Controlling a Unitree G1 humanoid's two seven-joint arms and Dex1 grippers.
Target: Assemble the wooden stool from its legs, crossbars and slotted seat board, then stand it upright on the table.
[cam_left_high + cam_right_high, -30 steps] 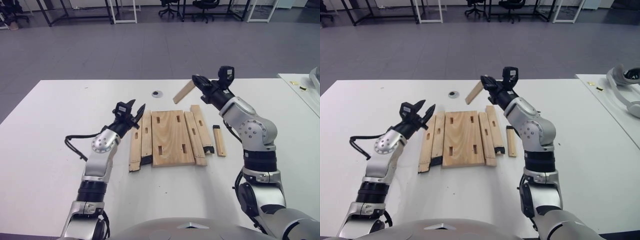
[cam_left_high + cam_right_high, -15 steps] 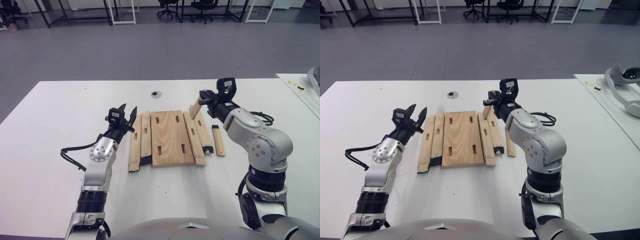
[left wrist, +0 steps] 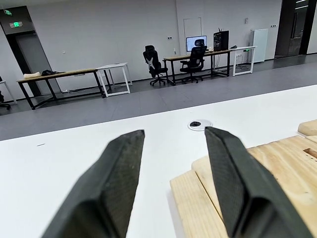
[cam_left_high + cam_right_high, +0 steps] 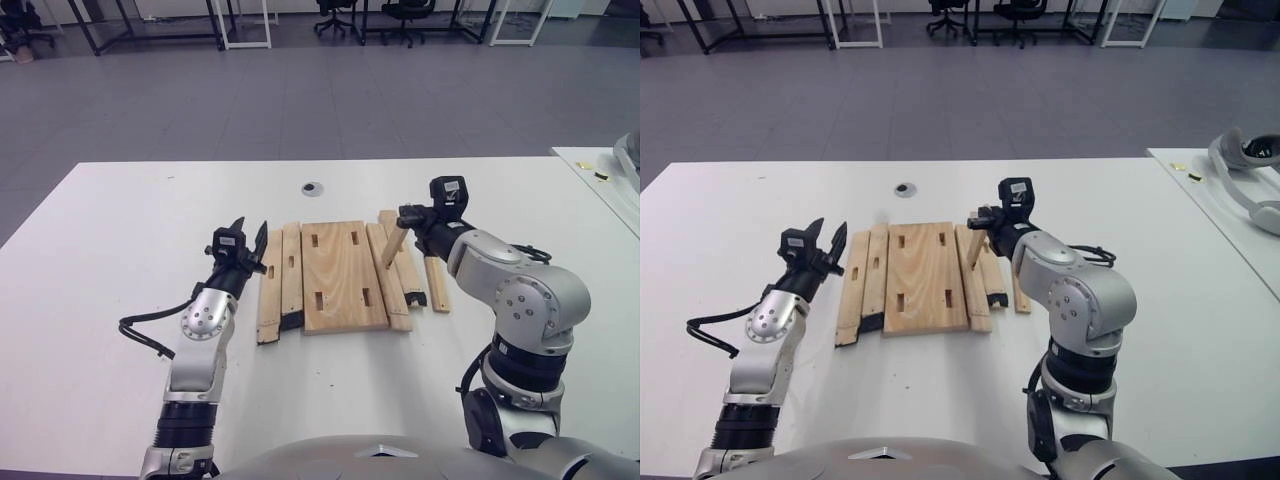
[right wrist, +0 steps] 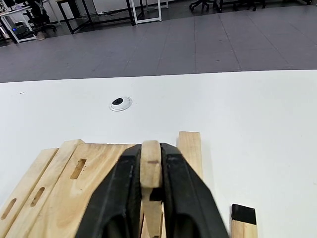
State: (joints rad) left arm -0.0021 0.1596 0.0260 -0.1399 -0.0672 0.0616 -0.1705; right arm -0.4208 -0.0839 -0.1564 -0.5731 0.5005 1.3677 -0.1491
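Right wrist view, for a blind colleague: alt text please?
The right claw is shut on a short wooden stick, held over a slotted seat board and a slat lying flat on a white table.

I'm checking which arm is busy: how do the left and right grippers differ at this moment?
The left gripper is open; the right gripper is shut. The left gripper is empty, while the right gripper holds a tilted wooden crossbar. The left gripper is by the left legs beside the seat board; the right gripper is over the right legs. Both are black and two-fingered.
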